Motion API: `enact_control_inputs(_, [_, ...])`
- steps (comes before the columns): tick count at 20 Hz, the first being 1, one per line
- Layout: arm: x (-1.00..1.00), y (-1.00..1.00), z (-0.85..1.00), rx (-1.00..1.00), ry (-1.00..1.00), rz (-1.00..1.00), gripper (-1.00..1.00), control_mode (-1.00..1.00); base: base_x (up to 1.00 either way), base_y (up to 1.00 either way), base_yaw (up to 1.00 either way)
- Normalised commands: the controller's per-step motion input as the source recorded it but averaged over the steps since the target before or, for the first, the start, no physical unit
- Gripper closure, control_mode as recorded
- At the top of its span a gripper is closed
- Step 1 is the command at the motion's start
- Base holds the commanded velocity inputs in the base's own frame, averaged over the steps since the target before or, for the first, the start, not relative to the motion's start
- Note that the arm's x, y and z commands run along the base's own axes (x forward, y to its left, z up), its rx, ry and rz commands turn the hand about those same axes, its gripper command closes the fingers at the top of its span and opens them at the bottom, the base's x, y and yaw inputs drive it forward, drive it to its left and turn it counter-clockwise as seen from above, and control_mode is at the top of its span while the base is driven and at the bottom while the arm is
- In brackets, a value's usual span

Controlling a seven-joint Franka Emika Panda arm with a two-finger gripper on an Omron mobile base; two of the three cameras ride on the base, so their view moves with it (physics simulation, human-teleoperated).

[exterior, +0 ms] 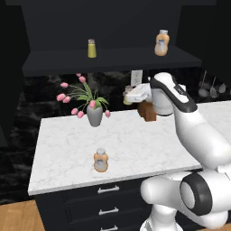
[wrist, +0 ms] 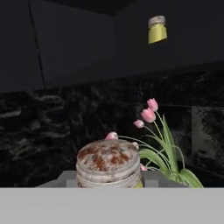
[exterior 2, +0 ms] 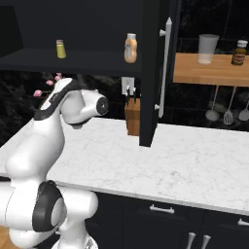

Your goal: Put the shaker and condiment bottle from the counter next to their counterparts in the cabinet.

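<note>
Between the hand (wrist: 109, 186) pads — apparently gripped — sits the shaker (wrist: 108, 164).

No readable text, brand, number or sign anywhere.

The condiment bottle on the counter (exterior: 101, 160) carries a grey label, but it is blurred and no letter can be made out. The same holds for the matching orange bottle on the cabinet shelf (exterior: 161, 43). The dark bottle on the wooden shelf (exterior 2: 239, 53) has a pale label, too small to read. The shaker's cap (wrist: 108, 162) close to the camera shows rusty blotches only, no marks.
</note>
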Motion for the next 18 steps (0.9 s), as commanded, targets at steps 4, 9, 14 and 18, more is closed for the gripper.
enact_control_inputs(4, [0.02,0.10,0.95,0.00,-0.02,-0.22,1.00,-1.00,0.00,0.00,0.00])
enact_control_inputs(9, [0.06,0.01,1.00,0.02,0.00,-0.16,1.00,-1.00,0.00,0.00,0.00])
enact_control_inputs(14, [0.18,0.10,0.86,0.03,-0.01,-0.12,1.00,-1.00,0.00,0.00,0.00])
enact_control_inputs(18, [0.39,0.57,0.32,0.03,-0.13,-0.09,1.00,-1.00,0.00,0.00,0.00])
